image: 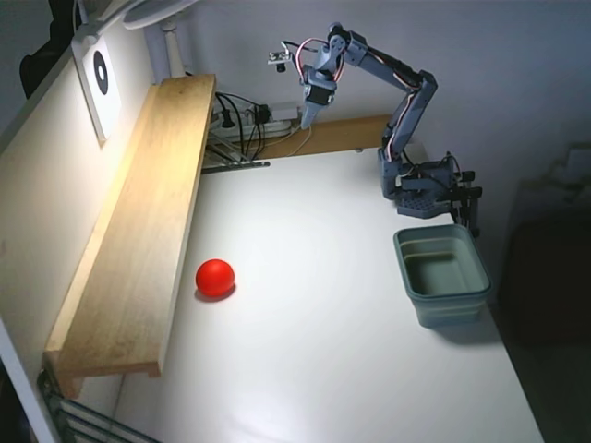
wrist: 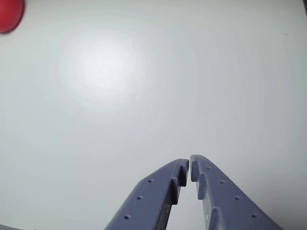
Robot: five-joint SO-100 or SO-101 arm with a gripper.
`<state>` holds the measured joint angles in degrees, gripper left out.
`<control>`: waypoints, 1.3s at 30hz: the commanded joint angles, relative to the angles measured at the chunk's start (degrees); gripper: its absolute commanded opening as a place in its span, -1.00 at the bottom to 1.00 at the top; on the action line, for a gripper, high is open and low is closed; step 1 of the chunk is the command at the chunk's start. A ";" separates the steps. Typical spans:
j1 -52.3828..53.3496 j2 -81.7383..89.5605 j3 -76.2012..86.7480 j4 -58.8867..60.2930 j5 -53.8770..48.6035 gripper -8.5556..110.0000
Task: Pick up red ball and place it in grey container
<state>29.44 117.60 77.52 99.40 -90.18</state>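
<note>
The red ball (image: 214, 277) rests on the white table beside the wooden shelf, left of centre in the fixed view. Only its edge shows at the wrist view's top left corner, red ball (wrist: 8, 14). The grey container (image: 442, 274) stands empty at the table's right side, near the arm's base. My gripper (image: 306, 120) hangs high over the far end of the table, well away from both ball and container. In the wrist view the gripper (wrist: 189, 164) has its blue fingers almost touching at the tips, shut with nothing between them.
A long wooden shelf (image: 138, 221) runs along the table's left side against the wall. Cables and a power strip (image: 245, 125) lie at the far end. The arm's base (image: 420, 185) is clamped at the right edge. A lamp stands at the top left.
</note>
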 commanded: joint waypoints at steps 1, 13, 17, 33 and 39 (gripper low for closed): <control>0.56 1.64 -1.77 0.60 0.18 -0.91; 0.56 1.64 -1.77 0.60 0.18 -0.91; 0.56 1.64 -1.77 0.60 0.18 -0.91; 0.56 1.64 -1.77 0.60 0.18 -0.21; 0.56 1.64 -1.77 0.60 0.18 -0.21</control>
<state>29.44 117.60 77.52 99.40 -90.18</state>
